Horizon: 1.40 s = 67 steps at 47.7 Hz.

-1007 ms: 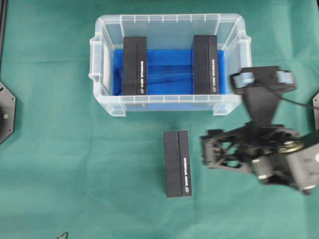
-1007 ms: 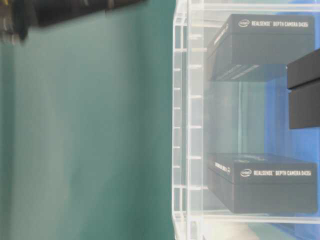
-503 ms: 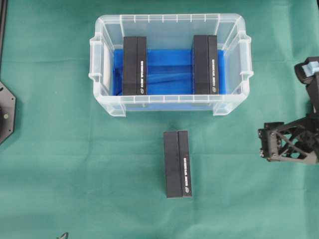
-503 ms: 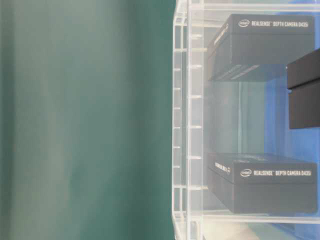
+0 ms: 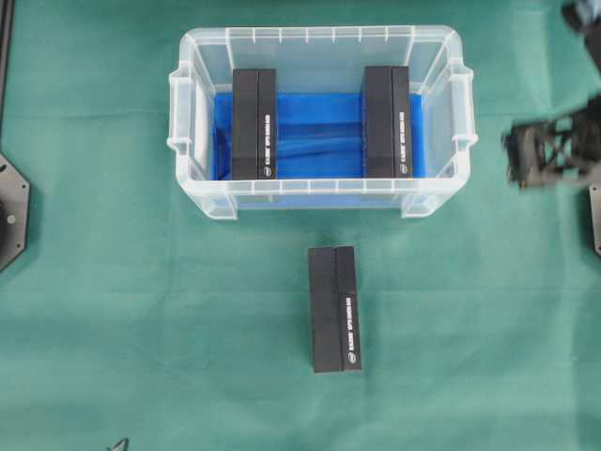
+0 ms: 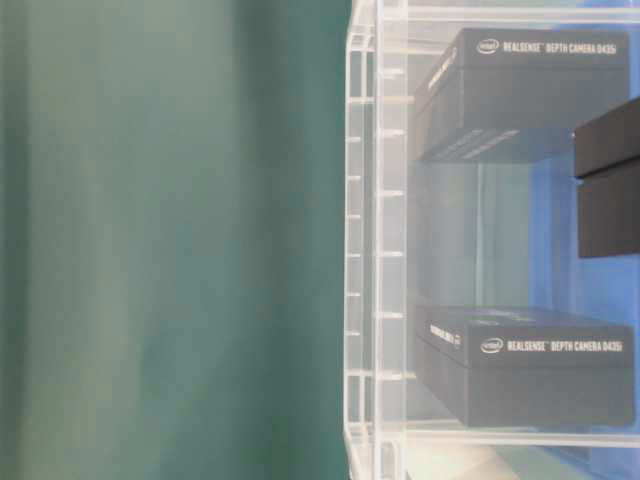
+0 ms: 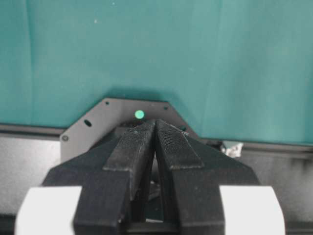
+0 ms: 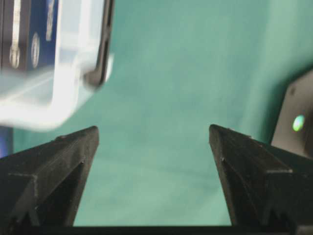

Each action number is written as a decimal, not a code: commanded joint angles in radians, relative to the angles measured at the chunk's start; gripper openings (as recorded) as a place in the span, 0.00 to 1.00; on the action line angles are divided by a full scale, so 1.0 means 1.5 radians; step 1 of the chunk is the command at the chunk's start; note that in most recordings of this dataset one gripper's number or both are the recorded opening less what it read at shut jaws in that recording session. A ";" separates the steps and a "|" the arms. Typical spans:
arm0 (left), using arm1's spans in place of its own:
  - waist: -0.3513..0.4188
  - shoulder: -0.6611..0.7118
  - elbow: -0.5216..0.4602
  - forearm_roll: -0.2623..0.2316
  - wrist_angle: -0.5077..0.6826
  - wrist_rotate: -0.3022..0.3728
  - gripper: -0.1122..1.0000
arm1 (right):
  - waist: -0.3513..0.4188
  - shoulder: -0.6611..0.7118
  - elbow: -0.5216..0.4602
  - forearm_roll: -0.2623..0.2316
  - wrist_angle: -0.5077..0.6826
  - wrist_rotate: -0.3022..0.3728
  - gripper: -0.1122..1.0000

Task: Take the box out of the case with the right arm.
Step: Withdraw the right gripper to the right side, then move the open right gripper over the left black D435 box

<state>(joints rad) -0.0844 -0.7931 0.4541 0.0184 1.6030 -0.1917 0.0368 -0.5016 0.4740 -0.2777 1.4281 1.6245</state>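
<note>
The case (image 5: 188,122) is a clear bin with a blue floor, standing at the back middle of the green cloth. Two black boxes stand inside it, one left (image 5: 254,124) and one right (image 5: 387,122). A third black box (image 5: 334,309) lies on the cloth in front of the case. My right gripper (image 5: 514,160) hovers off the case's right end, apart from it. In the right wrist view the right gripper (image 8: 152,129) is open with only cloth between its fingers, and the case's corner (image 8: 54,98) shows at upper left. My left gripper (image 7: 155,122) is shut and empty.
A grey base plate (image 7: 98,125) lies under the left gripper at the table's left edge (image 5: 9,211). Another plate with a green dot (image 8: 298,122) sits to the right of the right gripper. The table-level view shows the case wall (image 6: 365,250) and three boxes (image 6: 530,90) (image 6: 530,365).
The right arm has swung away from the box on the cloth, out to the right edge and then farther back beside the case's right end. Its jaws stayed open. The boxes have not moved.
</note>
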 commanded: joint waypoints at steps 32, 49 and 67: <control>-0.001 0.002 -0.007 0.001 -0.002 0.000 0.10 | -0.161 0.003 0.001 0.044 -0.042 -0.163 0.92; -0.001 0.004 -0.007 0.001 -0.002 0.000 0.10 | -0.160 0.017 -0.007 0.048 -0.050 -0.154 0.92; -0.001 0.004 -0.006 0.001 -0.003 0.001 0.10 | -0.153 0.138 -0.108 0.072 -0.125 -0.141 0.92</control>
<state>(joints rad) -0.0844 -0.7900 0.4541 0.0184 1.6030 -0.1917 -0.2010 -0.3375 0.3835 -0.1733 1.2625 1.4113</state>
